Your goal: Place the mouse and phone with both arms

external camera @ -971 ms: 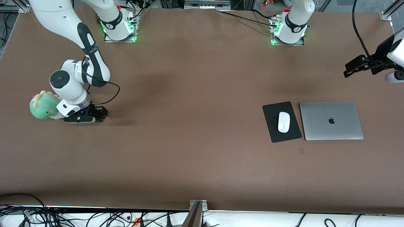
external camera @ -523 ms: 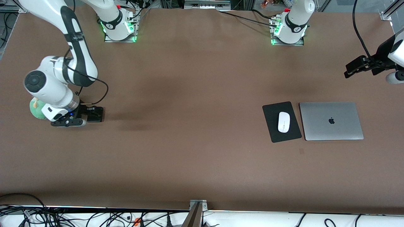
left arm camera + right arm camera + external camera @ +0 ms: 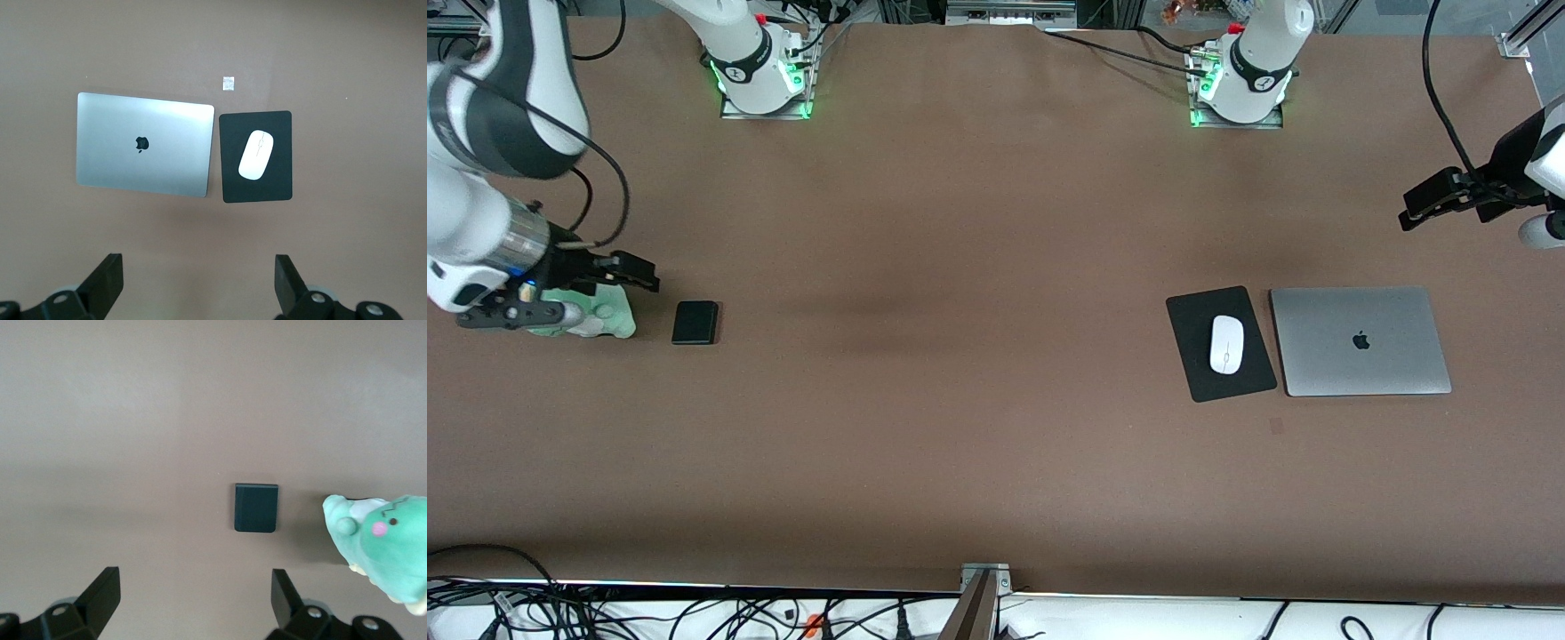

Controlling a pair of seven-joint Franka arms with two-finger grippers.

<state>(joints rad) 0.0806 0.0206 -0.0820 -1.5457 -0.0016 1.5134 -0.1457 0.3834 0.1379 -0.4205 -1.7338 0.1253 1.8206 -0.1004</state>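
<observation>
A: Both end effectors are spread apart, holding nothing: right end effector (image 3: 636, 276) above the plush (image 3: 596, 316), left end effector (image 3: 1414, 206) high.

B: Phone (image 3: 695, 322) lies on the desk (image 3: 960, 267) beside the plush; mouse (image 3: 1226, 344) rests on its pad (image 3: 1199, 364) (beside the laptop (image 3: 1359, 340)). A low swing could knock the plush into the phone.

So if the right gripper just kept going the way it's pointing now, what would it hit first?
The right gripper, open above the table, faces downward in its wrist view. Straight on it would probably meet bare table beside the phone, not the phone itself; depth is unclear.

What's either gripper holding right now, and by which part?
Nothing. The right gripper is open above the green plush toy, with the phone lying free on the table. The left gripper is open and empty.
</observation>
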